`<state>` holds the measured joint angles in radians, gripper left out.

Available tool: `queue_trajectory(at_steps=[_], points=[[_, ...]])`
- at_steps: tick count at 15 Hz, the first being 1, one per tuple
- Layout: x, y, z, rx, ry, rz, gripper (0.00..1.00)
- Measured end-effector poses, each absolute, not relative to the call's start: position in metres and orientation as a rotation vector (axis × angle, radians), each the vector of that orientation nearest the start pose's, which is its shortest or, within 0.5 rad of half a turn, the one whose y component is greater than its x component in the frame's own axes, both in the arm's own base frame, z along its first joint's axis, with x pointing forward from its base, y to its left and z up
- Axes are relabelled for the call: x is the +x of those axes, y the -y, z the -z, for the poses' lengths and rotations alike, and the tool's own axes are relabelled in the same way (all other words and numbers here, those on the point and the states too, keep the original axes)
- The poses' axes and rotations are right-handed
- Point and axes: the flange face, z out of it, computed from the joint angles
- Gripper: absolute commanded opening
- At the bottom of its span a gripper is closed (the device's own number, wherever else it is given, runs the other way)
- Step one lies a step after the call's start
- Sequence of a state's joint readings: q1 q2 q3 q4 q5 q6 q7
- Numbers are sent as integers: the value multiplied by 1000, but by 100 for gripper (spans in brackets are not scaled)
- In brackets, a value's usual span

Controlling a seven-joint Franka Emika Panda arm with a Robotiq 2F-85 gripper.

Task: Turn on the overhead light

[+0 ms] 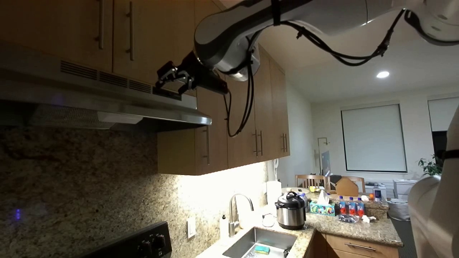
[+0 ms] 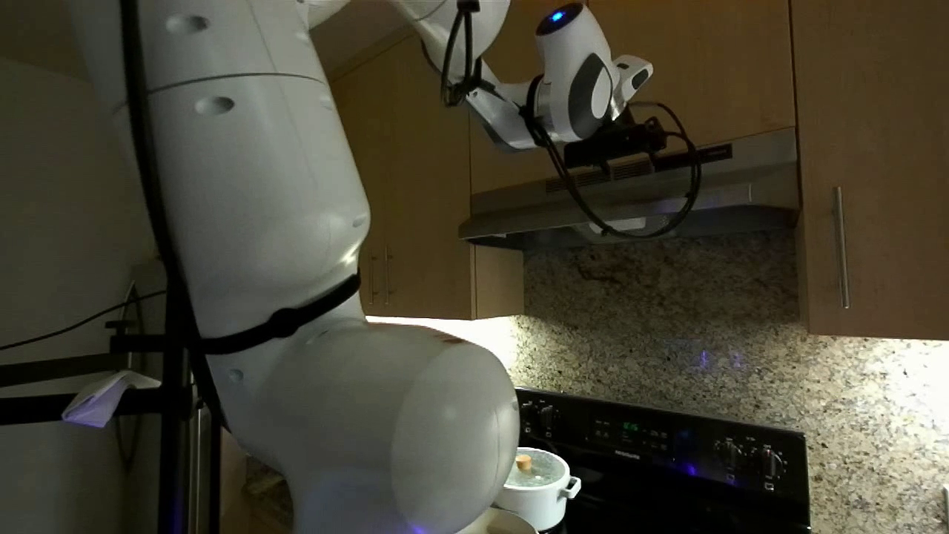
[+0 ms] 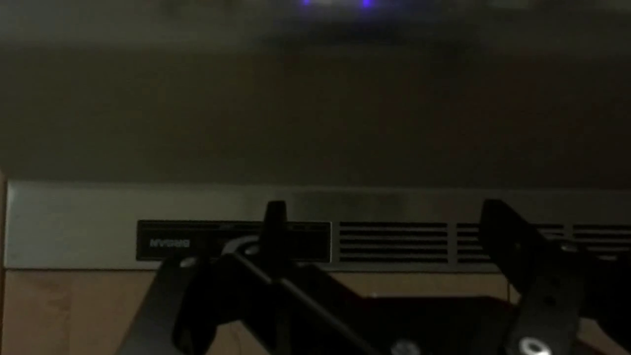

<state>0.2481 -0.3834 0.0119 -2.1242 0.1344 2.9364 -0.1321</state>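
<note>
The steel range hood is under the upper cabinets in both exterior views. Its dark control panel is beside slotted vents in the wrist view, where its lettering stands upside down. The panel also shows in an exterior view. A pale lamp cover is on the hood's underside; the backsplash below it is dim. My gripper is open and empty, in front of the hood's upper front strip. One finger overlaps the panel, the other the vents. Contact cannot be told. It also shows in an exterior view.
Wooden cabinets with bar handles flank the hood. Below are a black stove, a white pot, a sink with a faucet, and a pressure cooker. Loose cables hang from the wrist.
</note>
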Motion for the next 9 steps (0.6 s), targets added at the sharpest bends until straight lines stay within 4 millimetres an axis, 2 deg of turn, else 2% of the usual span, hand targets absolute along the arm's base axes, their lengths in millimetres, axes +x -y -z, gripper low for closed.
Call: queue_trajectory(at_steps=[4,7,9], points=[[481,-114,-737,-2309,234,1631,100],[483,-98,-759,-2240,176,1636,100],[486,-89,-764,-2231,152,1603,100]])
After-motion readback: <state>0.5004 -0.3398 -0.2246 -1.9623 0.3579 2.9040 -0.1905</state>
